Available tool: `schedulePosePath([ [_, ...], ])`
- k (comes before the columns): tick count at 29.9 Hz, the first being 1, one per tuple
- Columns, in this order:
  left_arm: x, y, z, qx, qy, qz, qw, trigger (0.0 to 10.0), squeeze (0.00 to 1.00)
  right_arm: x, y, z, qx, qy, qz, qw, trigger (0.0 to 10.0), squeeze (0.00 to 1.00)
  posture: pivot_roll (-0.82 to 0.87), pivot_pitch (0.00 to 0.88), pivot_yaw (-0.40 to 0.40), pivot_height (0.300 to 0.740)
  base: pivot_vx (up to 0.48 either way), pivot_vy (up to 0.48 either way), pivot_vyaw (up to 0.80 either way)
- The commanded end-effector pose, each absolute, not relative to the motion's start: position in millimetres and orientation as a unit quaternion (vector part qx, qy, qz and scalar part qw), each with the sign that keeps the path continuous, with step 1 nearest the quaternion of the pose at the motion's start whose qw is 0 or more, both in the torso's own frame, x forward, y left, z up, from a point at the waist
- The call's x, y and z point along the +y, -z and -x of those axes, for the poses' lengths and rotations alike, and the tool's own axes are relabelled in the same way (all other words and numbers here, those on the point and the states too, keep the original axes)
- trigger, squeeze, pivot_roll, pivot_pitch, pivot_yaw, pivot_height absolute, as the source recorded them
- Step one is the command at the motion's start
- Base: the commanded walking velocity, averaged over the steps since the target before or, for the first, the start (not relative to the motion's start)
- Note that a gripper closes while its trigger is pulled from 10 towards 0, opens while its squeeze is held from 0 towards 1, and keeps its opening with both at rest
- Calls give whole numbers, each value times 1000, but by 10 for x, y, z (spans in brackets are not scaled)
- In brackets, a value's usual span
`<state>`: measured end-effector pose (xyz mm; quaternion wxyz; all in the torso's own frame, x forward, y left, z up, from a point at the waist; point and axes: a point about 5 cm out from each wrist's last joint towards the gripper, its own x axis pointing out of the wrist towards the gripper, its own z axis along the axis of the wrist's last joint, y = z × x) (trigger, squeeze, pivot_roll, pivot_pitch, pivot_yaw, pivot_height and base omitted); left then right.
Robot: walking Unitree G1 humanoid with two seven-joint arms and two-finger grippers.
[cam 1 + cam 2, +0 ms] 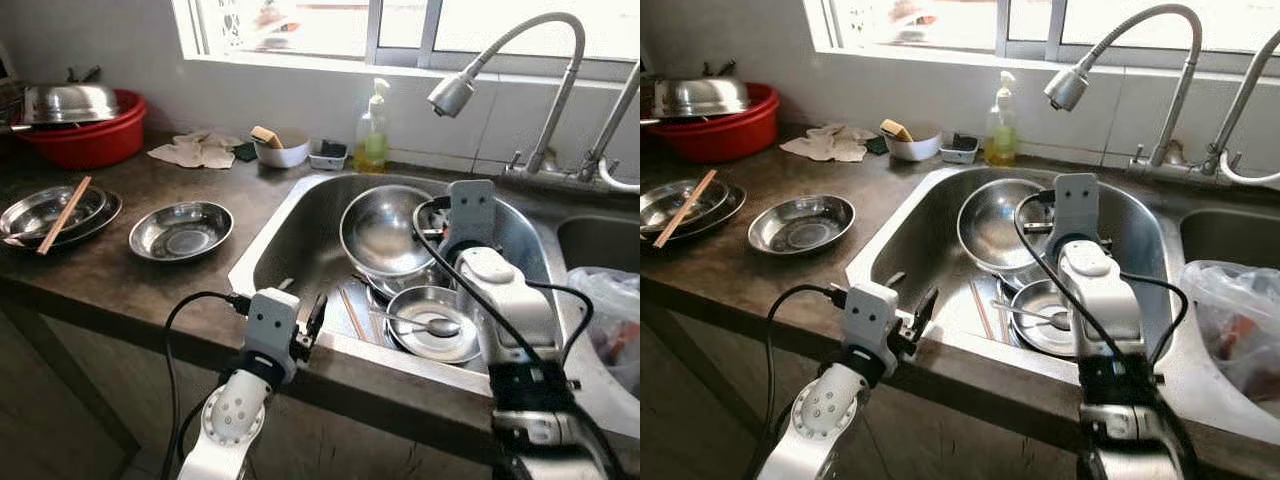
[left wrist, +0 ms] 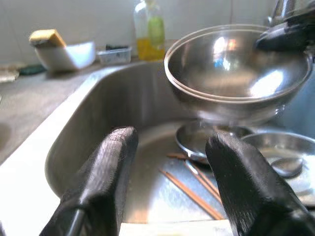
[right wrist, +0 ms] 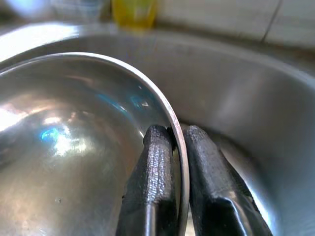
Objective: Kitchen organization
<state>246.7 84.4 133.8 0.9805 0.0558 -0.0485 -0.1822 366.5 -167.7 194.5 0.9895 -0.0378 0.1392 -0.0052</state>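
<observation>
Stretching across the whole scene is a dark countertop (image 1: 130, 280) with a steel sink (image 1: 300, 240) let into it under a window, a curved faucet (image 1: 540, 60) arching over the basin. Inside the sink a large steel bowl (image 1: 385, 230) stands tilted, its hollow turned toward the room, lifted above the other dishes. The right gripper (image 3: 178, 147) has it by the rim: one black finger lies inside the bowl, the other outside, the two pinched together on the thin metal edge. Below the bowl sits a steel plate (image 1: 435, 322) with a spoon (image 1: 425, 325) lying in it, and a pair of chopsticks (image 2: 189, 189) rests on the sink floor beside that; something more seems stacked under the bowl, though it is too blurred to name.

The left gripper (image 2: 170, 182) hangs at the near edge of the sink, just over the counter's lip, its fingers spread apart with nothing between them, pointing into the basin.

At the far left a red basin (image 1: 95, 140) holds a steel lid. Nearer, a shallow steel dish (image 1: 182, 230) sits alone on the counter, and beside it another steel dish (image 1: 50, 212) carries a chopstick (image 1: 64, 214) across it. Against the back wall stand a white bowl (image 1: 283, 150) with a sponge in it and a soap bottle (image 1: 372, 130). A plastic bag (image 1: 610, 320) shows at the far right.
</observation>
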Motion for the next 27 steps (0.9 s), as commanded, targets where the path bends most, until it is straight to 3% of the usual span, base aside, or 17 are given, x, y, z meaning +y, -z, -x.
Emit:
schedulePosePath([
  [1, 871, -1310, -2415, -37, 178, -61, 981, 10000, 0, -1713, -1860, -3722, 176, -7, 37, 984, 10000, 0, 41, 49, -53, 740, 0, 0, 0],
  [8, 839, -1300, -2301, -27, 186, -49, 981, 10000, 0, -1931, -1690, -3728, 222, 40, 50, 973, 10000, 0, 57, 76, -65, 740, 0, 0, 0],
  [15, 827, -1314, -2293, -24, 191, -49, 980, 10000, 0, -1933, -1586, -3723, 250, 34, 52, 966, 10000, 0, 59, 84, -53, 740, 0, 0, 0],
  [16, 825, -1321, -2295, -25, 191, -49, 980, 10000, 0, -1944, -1566, -3715, 255, 37, 52, 965, 10000, 161, 59, 84, -53, 740, 0, 0, 0],
  [17, 823, -1332, -2298, -26, 191, -48, 980, 10000, 0, -1959, -1552, -3709, 256, 39, 51, 965, 10000, 604, 59, 84, -53, 740, 0, 0, 0],
  [18, 823, -1332, -2298, -26, 191, -48, 980, 10000, 0, -1959, -1552, -3709, 256, 39, 51, 965, 10000, 604, 59, 84, -53, 740, 0, 0, 0],
  [19, 820, -1342, -2302, -28, 192, -49, 980, 10000, 0, -1969, -1544, -3704, 257, 40, 49, 964, 10000, 1000, 65, 89, -54, 740, 0, 0, 0],
  [27, 816, -1345, -2316, -29, 189, -49, 980, 10000, 0, -1997, -1605, -3705, 223, 59, 36, 972, 10000, 1000, 69, 69, -61, 740, 0, 0, 0],
])
